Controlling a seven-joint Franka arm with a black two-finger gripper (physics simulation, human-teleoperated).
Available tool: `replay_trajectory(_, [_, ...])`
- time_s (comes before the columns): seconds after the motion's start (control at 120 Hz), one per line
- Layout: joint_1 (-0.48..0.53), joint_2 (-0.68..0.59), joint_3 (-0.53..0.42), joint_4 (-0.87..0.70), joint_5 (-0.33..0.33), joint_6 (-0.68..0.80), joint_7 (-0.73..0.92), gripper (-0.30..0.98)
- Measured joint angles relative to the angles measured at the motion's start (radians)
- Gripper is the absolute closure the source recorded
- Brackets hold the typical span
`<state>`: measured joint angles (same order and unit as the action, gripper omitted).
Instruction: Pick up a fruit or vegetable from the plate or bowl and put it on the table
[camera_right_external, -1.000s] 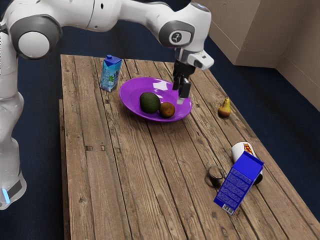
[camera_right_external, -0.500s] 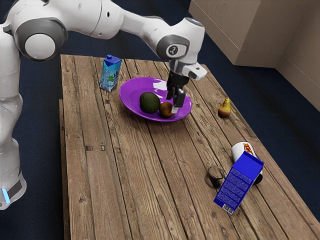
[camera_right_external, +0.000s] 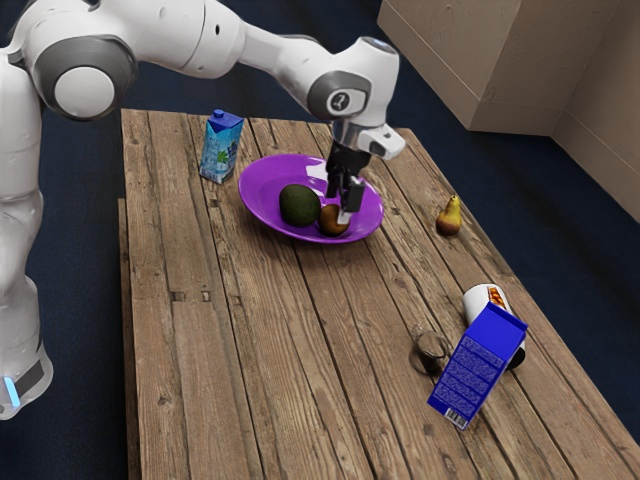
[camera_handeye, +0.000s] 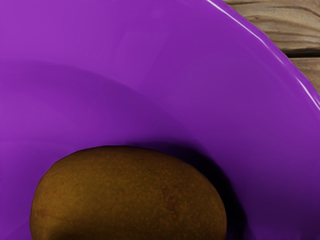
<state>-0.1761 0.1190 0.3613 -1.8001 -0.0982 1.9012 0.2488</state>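
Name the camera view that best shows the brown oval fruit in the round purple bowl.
The wrist view: there the fruit looks large, its speckled skin plain, though the lower edge cuts it off. The exterior view shows it small in the bowl, beside the dark green avocado, partly hidden by the black gripper.

Moved the gripper (camera_right_external: 339, 206) down and toward the exterior view's left, away from the purple bowl's (camera_right_external: 262, 190) rim on the exterior view's right. Now well inside that rim, low at the brown fruit (camera_right_external: 329, 222), partly covering it in that view.
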Motion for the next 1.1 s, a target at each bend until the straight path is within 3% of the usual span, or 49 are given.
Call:
replay_trajectory(0.583, [0.041,0.040,-0.001,-0.003,-0.028,0.011,0.017,0.00])
replay_trajectory(0.733, [0.042,0.045,-0.002,-0.003,-0.028,0.013,0.019,0.20])
replay_trajectory(0.983, [0.041,0.057,-0.003,-0.002,-0.042,0.014,0.014,0.28])
replay_trajectory(1.1, [0.038,0.037,-0.004,0.005,-0.037,0.012,0.012,0.58])
